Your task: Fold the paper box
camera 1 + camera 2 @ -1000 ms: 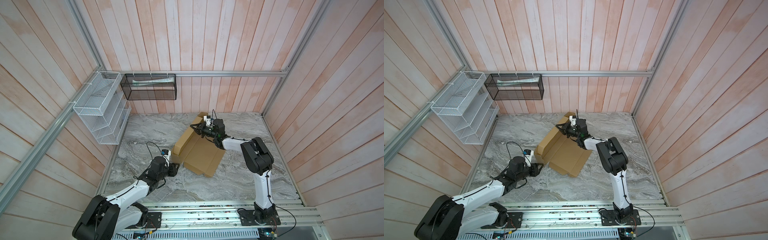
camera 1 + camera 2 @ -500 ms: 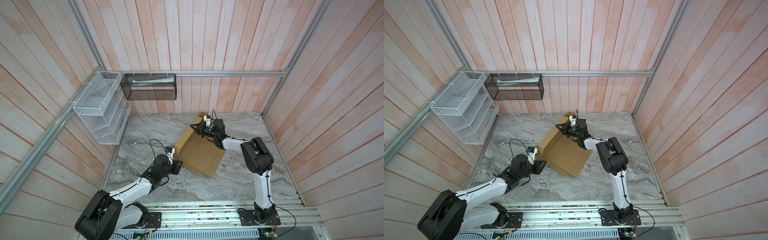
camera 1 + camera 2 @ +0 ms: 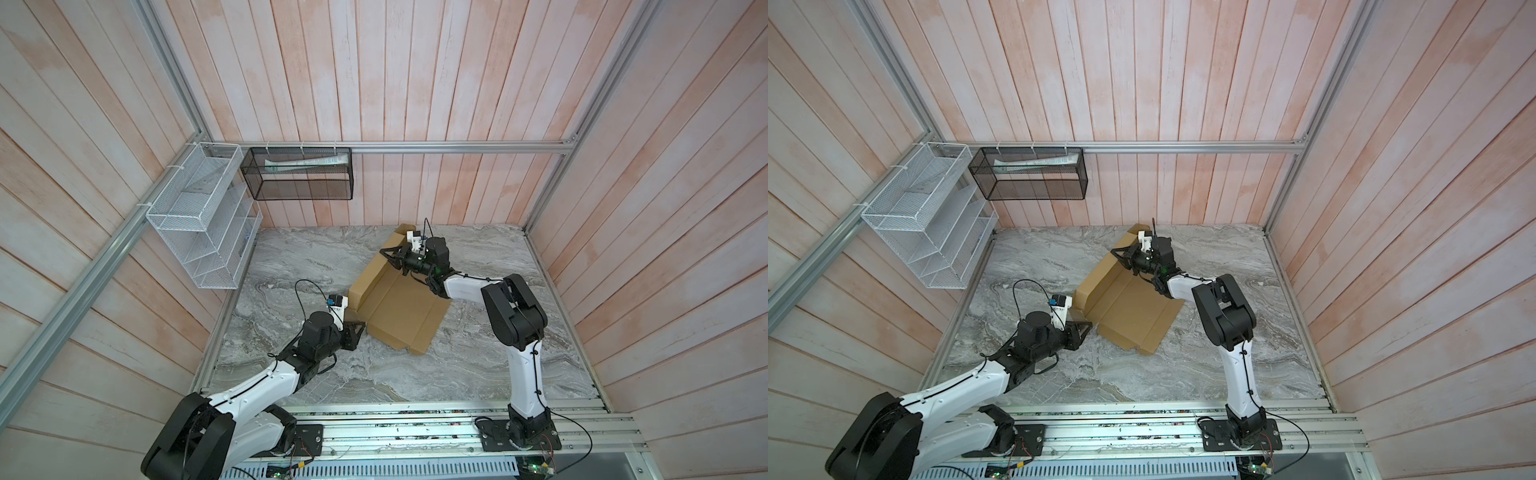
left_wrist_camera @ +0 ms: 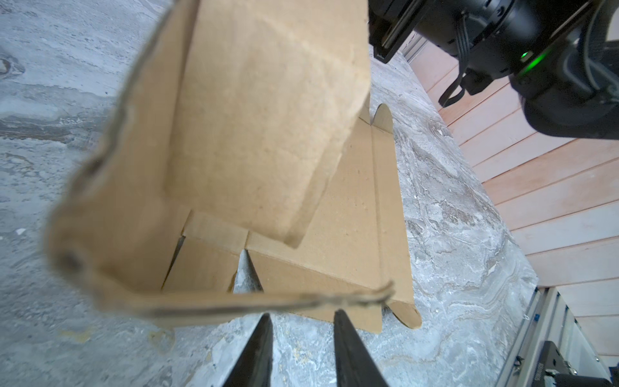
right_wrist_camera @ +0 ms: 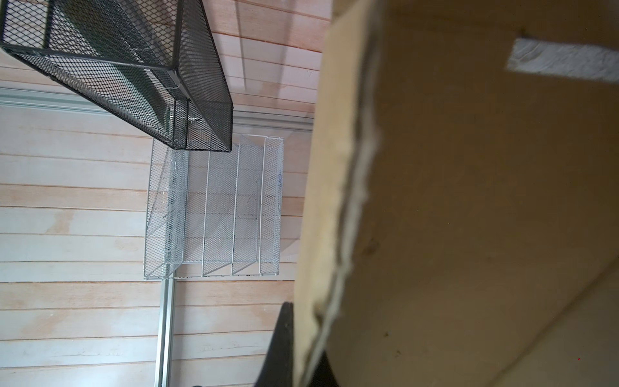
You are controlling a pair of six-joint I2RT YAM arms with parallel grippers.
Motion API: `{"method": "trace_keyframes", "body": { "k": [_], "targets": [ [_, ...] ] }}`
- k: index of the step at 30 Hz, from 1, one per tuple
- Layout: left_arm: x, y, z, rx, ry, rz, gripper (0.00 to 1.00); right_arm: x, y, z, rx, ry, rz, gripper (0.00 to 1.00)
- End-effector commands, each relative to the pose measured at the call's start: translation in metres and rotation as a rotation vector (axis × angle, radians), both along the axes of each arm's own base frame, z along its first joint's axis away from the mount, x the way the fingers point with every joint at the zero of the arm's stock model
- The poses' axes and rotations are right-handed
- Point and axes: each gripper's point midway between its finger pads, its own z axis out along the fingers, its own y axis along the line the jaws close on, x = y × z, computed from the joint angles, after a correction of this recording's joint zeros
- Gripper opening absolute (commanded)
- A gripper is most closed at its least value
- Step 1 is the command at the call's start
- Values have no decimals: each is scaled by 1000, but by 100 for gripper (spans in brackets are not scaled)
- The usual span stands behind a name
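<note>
The paper box [image 3: 403,311] [image 3: 1133,311] is a tan cardboard sheet lying on the marble table, with its long left flap standing up. My right gripper [image 3: 384,254] [image 3: 1115,253] is shut on the far end of that raised flap; in the right wrist view the cardboard edge [image 5: 469,201] sits between the dark fingers of the right gripper [image 5: 303,338]. My left gripper [image 3: 360,326] [image 3: 1087,325] is low at the sheet's near left corner. In the left wrist view the left gripper [image 4: 303,315] is open with a narrow gap holding nothing, its tips just short of the flap's edge [image 4: 261,117].
A black mesh basket [image 3: 299,174] hangs on the back wall and a white wire rack [image 3: 199,224] on the left wall. Wooden walls close in the table on three sides. An aluminium rail [image 3: 415,432] carrying the arm bases runs along the front edge.
My left gripper has moved right and forward to the box's near left corner, and its jaws have narrowed. The right gripper and the raised flap have stayed put.
</note>
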Motion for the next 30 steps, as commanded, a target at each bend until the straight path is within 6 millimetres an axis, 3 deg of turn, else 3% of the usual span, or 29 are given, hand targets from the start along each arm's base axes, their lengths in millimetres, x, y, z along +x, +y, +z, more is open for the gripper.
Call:
{"method": "trace_keyframes", "body": {
  "k": [1, 13, 21, 30],
  "targets": [
    [-6, 10, -12, 16, 48, 48, 34, 4, 3, -4, -17, -19, -2, 0],
    [-8, 20, -16, 0, 31, 106, 28, 3, 3, -2, -15, -24, -1, 0],
    [5, 11, -10, 21, -39, 62, 20, 3, 4, -4, -11, -17, -1, 0],
    [4, 0, -12, -2, -61, 5, 9, 7, 10, 0, 3, -12, 7, 0]
  ]
}}
